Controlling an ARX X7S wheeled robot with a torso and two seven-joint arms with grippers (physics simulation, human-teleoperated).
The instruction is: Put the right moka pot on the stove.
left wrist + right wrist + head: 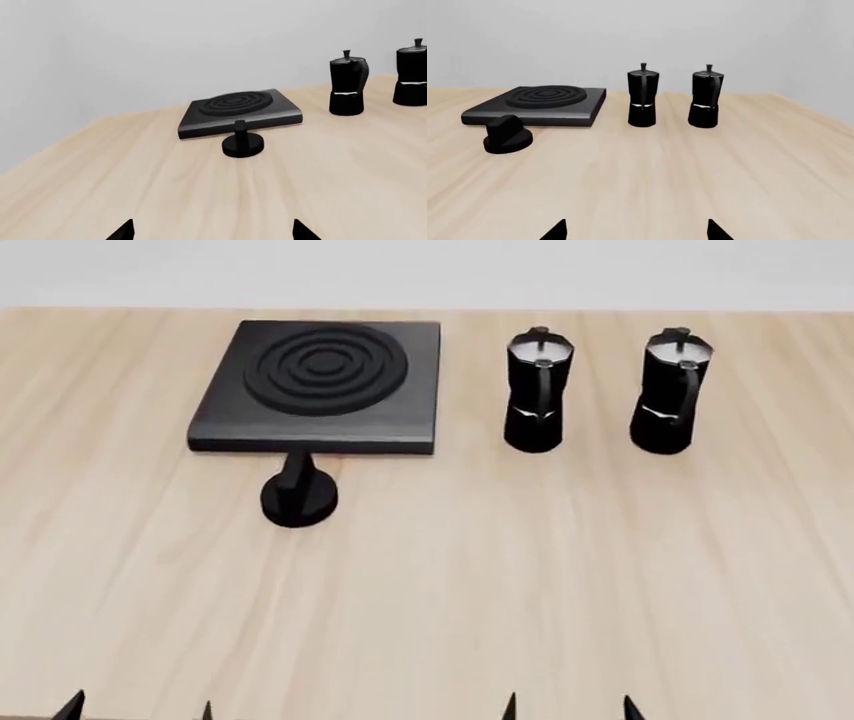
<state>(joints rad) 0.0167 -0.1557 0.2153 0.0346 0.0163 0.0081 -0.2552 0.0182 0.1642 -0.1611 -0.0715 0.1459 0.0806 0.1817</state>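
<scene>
No legible text or markings.

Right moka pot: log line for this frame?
right moka pot: upright on table, untouched | stove: bare | grippers: both open, away

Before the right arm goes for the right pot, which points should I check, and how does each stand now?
1. Right moka pot stands upright on the table: ok.
2. It is apart from the other pot, gap visible: ok.
3. Burner of the stove has nothing on it: ok.
4. Knob lies in front of the stove, off the pot's straight path: ok.
5. Right gripper open, nothing between its tips: ok.
6. Left gripper far from the pots: ok.
</scene>
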